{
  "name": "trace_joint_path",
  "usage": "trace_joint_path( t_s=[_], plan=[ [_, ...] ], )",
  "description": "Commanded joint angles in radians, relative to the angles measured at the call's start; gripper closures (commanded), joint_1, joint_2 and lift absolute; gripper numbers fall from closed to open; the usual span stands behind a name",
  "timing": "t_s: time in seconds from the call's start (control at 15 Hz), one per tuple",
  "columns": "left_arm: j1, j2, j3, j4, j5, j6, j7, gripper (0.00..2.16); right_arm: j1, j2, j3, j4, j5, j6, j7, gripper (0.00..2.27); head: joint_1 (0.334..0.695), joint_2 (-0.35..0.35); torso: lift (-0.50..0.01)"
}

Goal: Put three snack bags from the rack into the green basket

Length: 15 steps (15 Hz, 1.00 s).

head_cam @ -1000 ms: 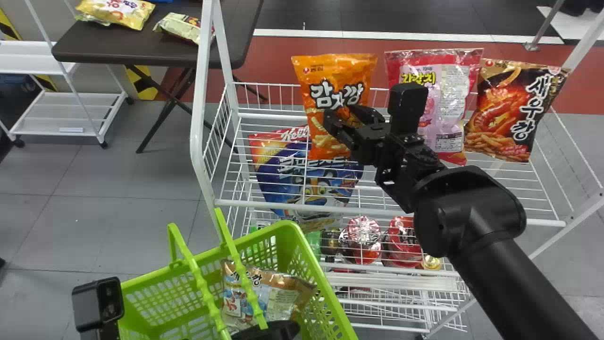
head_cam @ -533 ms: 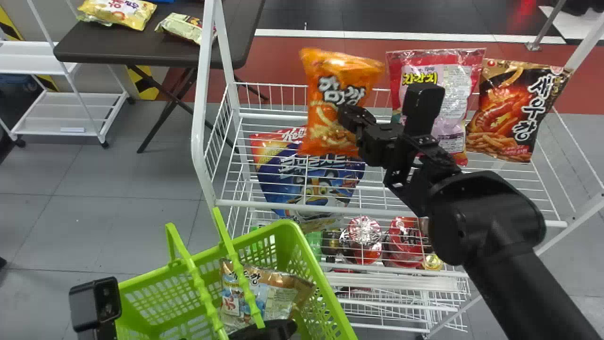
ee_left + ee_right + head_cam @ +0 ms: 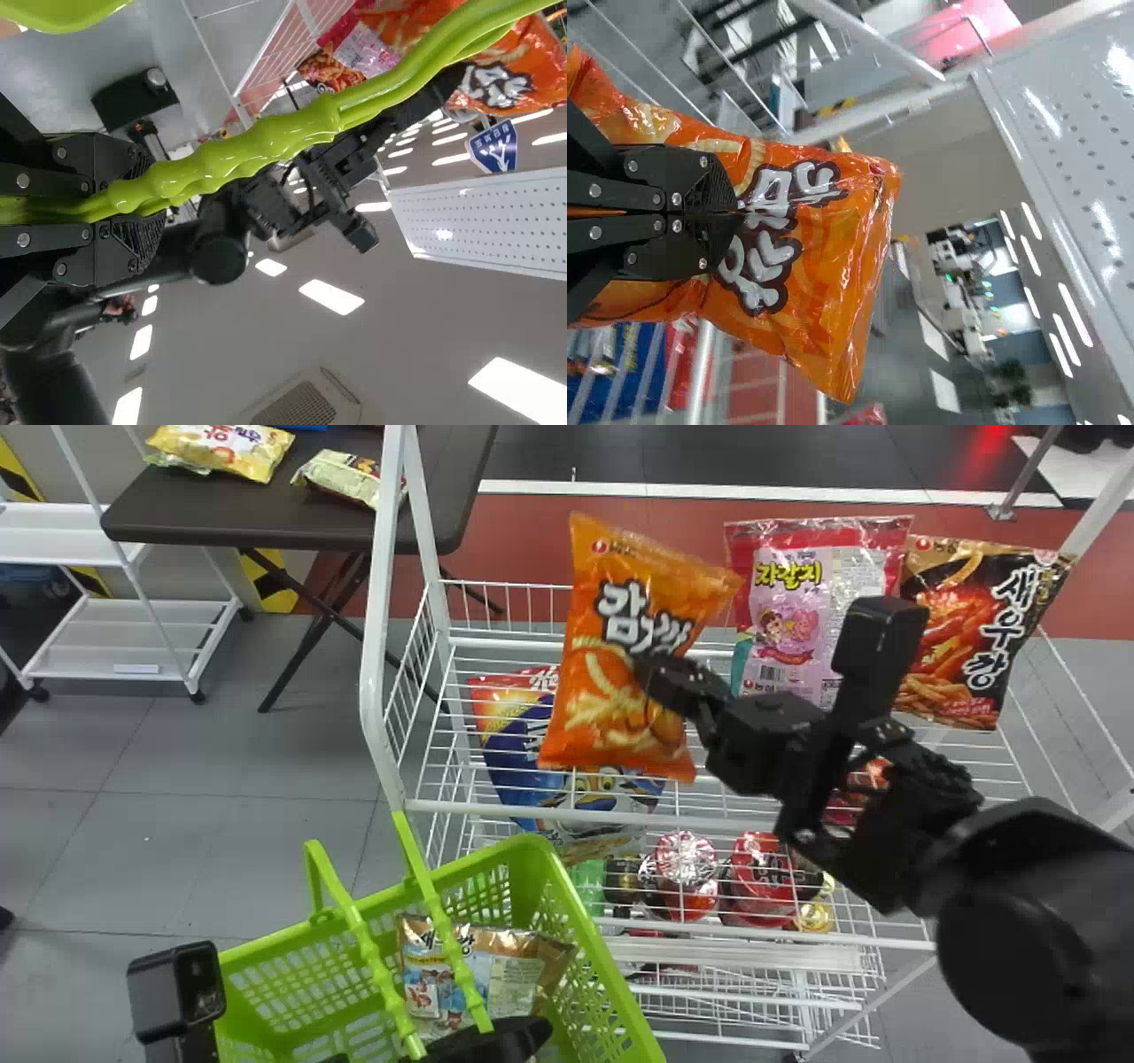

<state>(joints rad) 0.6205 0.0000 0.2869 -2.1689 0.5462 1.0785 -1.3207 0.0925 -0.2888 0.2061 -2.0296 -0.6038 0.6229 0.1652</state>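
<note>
As the right pincer [image 3: 657,676] clamps tight, orange snack bag [image 3: 602,704] between its fingertips

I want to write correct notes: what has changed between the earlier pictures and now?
The right gripper has drawn the orange bag, held already before, nearer the robot; the bag now tilts. Nothing was let go. The basket and the bag inside have shifted slightly left. The pink bag and black bag have stayed in place.
</note>
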Motion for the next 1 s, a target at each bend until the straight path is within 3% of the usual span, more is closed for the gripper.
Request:
trace_joint_path(
  t_s=[0.0, 0.53, 0.93],
  plan=[
    [-0.011, -0.003, -0.002, 0.006, 0.000, -0.002, 0.003, 2.15, 0.055, -0.018, -0.014, -0.097, -0.056, 0.189, 0.007, 2.25, 0.695, 0.039, 0.000],
    [-0.019, -0.003, -0.014, 0.015, -0.005, -0.005, 0.006, 2.15, 0.075, -0.020, 0.036, -0.228, -0.111, 0.490, -0.001, 2.25, 0.695, 0.139, 0.000],
    [-0.021, -0.003, -0.026, 0.015, -0.008, -0.008, 0.006, 2.15, 0.023, 0.033, 0.105, -0.230, -0.109, 0.548, -0.042, 2.25, 0.695, 0.208, 0.000]
  ],
)
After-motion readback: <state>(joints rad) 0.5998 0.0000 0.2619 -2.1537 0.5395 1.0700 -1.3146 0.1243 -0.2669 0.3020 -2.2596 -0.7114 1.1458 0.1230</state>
